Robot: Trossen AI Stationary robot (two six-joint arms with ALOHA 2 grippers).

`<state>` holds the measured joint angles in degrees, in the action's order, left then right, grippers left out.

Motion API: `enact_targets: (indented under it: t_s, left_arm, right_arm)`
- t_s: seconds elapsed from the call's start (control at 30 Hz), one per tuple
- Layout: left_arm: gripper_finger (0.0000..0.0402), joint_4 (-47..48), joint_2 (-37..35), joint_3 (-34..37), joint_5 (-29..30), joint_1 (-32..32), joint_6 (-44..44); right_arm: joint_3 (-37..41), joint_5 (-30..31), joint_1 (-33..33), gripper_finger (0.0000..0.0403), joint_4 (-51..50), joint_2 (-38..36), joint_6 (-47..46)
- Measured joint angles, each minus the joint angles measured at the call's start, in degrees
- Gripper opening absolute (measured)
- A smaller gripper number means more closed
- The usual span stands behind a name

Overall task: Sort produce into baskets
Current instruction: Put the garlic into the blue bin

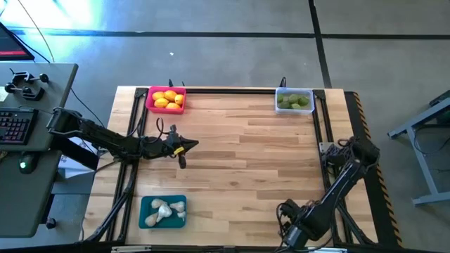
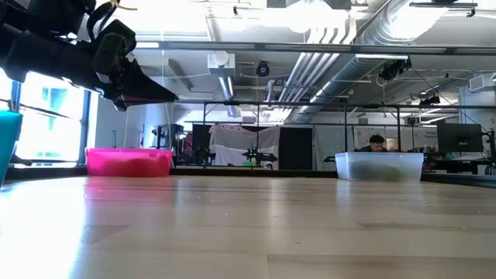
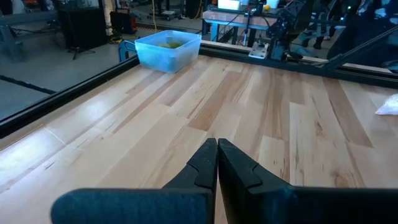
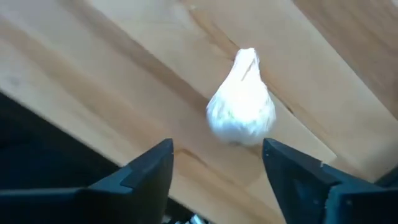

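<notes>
One white garlic bulb (image 4: 241,107) lies on its side on the wooden table near the right rail, also seen as a white bulb (image 3: 388,104) in the left wrist view. My right gripper (image 4: 217,152) hangs open above it, pointing down, with one finger on either side and clear of it; in the high view the right gripper (image 1: 336,156) is near the table's front edge. My left gripper (image 1: 184,147) is shut and empty above the table's left half. The pink basket (image 1: 166,99) holds yellow-orange fruits, the clear basket (image 1: 294,100) holds green fruits, and the teal basket (image 1: 163,211) holds garlic bulbs.
A black frame rail (image 1: 318,126) runs along the table's edges. The middle of the wooden table (image 1: 246,169) is bare board. A desk with a keyboard (image 1: 15,126) stands to the left of the table. A person (image 2: 377,142) sits in the room behind.
</notes>
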<state>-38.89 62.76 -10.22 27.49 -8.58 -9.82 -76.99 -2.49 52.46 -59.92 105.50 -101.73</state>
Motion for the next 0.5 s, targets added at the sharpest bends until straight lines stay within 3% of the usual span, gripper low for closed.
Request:
enact_targets:
  t_s: [0.13, 0.5]
  left_arm:
    - [0.0000, 0.0, 0.0, 0.0, -0.4, 0.0, 0.0]
    - [0.0000, 0.3, 0.0, 0.0, -0.6, 0.0, -0.4]
  right_arm:
    - [2.7, 0.2, -0.4, 0.0255, 1.8, 0.3, -0.3]
    - [8.4, -0.3, -0.4, 0.0255, 10.5, 0.3, -1.8]
